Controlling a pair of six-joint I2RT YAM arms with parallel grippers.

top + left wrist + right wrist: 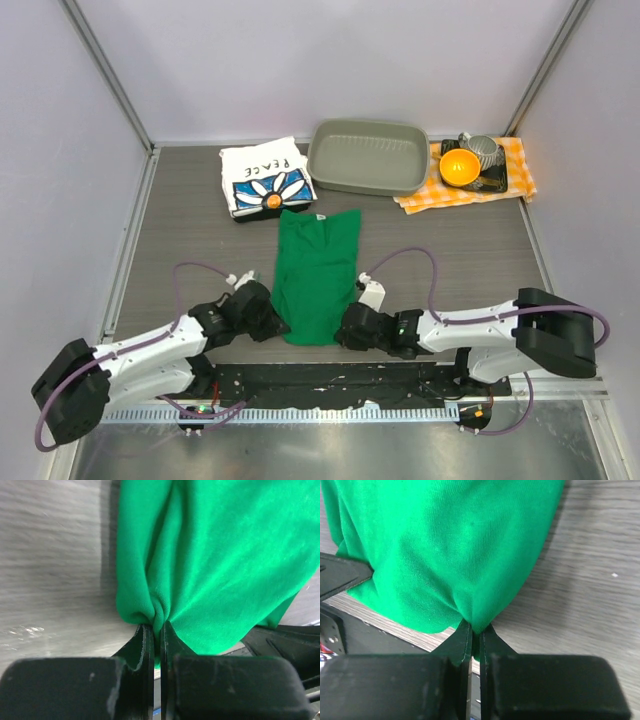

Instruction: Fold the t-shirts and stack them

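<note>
The green t-shirt lies as a long narrow strip down the middle of the table, its white neck label at the far end. My left gripper is shut on its near left corner; the cloth bunches between the fingers. My right gripper is shut on its near right corner, with the cloth pinched between the fingers. The white PEACE t-shirt with the daisy lies folded at the far left.
A grey tub stands at the back middle. An orange-and-white checked cloth at the back right holds an orange bowl and metal kitchenware. The black base rail runs along the near edge.
</note>
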